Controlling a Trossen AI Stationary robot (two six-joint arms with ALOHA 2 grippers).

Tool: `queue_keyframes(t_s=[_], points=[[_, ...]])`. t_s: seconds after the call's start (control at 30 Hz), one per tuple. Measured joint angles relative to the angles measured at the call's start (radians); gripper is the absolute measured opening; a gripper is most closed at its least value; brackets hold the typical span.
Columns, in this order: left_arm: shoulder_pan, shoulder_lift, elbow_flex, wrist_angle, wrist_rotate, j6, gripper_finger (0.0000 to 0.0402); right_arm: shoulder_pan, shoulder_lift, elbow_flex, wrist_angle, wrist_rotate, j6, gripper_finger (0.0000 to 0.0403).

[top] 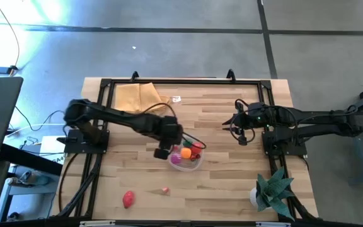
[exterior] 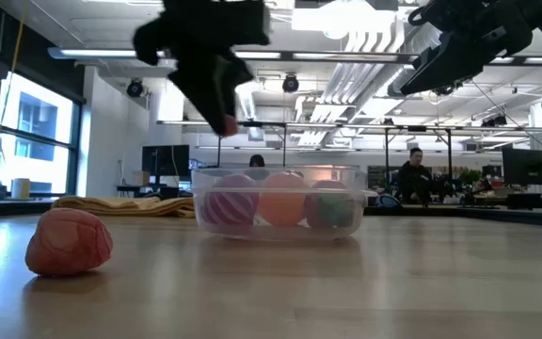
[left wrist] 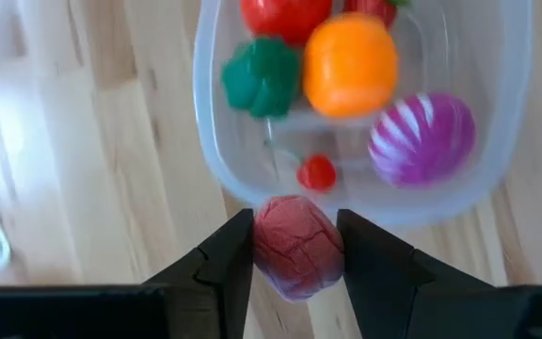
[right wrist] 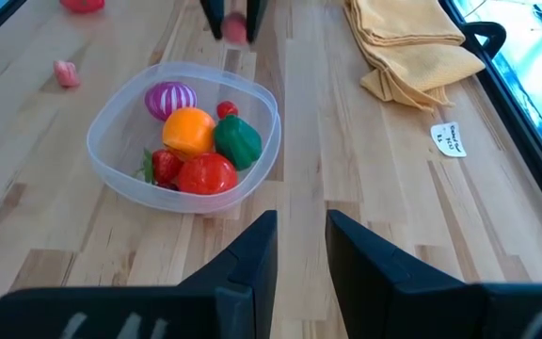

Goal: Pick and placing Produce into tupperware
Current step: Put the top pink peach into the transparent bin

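Observation:
The tupperware (top: 188, 159) stands mid-table, a clear round tub (left wrist: 346, 179) holding a red tomato (right wrist: 205, 173), a green pepper (left wrist: 260, 77), an orange (left wrist: 350, 64), a magenta striped piece (left wrist: 422, 138), a strawberry (right wrist: 164, 166) and a small red cherry (left wrist: 317, 173). My left gripper (top: 163, 151) hovers just left of the tub's rim, shut on a dull red round piece of produce (left wrist: 294, 240). A red piece (top: 128, 199) and a small pink one (top: 165, 190) lie on the table near the front edge. My right gripper (right wrist: 301, 247) waits right of the tub, raised, slightly open and holding nothing. My left gripper pinches the dull red piece by its two opposite sides (left wrist: 263, 252) between its two fingers (left wrist: 222, 268). The fingers come steeply from above, pointing down. The piece hangs clear of the table (exterior: 226, 122), above and just outside the tub's rim.
A tan folded cloth (top: 140, 96) lies at the far left of the table, with a small white tag (right wrist: 451, 138) beside it. A spiky green potted plant (top: 273, 189) stands at the near right corner. Bare wood lies between the tub and the front edge.

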Motion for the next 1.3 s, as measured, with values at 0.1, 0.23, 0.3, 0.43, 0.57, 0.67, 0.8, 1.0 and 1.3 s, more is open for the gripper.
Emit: queue_keyframes(t_s=[0.1, 0.23, 0.3, 0.43, 0.57, 0.67, 0.8, 1.0, 1.3], points=[[0.000, 0.063, 0.053, -0.003, 0.009, 0.040, 0.0134, 0.000, 0.000, 0.000, 0.000, 0.000, 0.000, 0.0083], [-0.001, 0.131, 0.090, 0.000, 0.011, 0.063, 0.0134, 0.000, 0.000, 0.000, 0.001, 0.000, 0.000, 0.0083], [0.004, 0.155, 0.095, 0.018, 0.011, 0.069, 0.0134, 0.000, 0.000, 0.000, 0.003, 0.000, 0.000, 0.0083], [0.009, 0.180, 0.095, 0.037, 0.017, 0.080, 0.0134, 0.000, -0.001, 0.000, 0.003, 0.000, 0.000, 0.0083], [0.013, 0.187, 0.096, 0.044, 0.019, 0.081, 0.0134, 0.000, 0.000, 0.001, 0.004, 0.000, 0.000, 0.0083], [0.013, 0.196, 0.092, 0.032, 0.020, 0.084, 0.0134, 0.000, 0.000, 0.001, 0.001, 0.000, 0.000, 0.0083], [0.013, 0.225, 0.092, 0.037, 0.022, 0.084, 0.0134, 0.000, 0.000, 0.001, 0.001, 0.000, 0.000, 0.0083], [0.013, 0.237, 0.092, 0.046, 0.025, 0.088, 0.0134, 0.000, 0.000, 0.001, 0.000, 0.000, 0.000, 0.0083], [0.012, 0.267, 0.091, 0.050, 0.030, 0.091, 0.0134, 0.000, 0.000, 0.001, 0.000, 0.000, 0.000, 0.0083]])
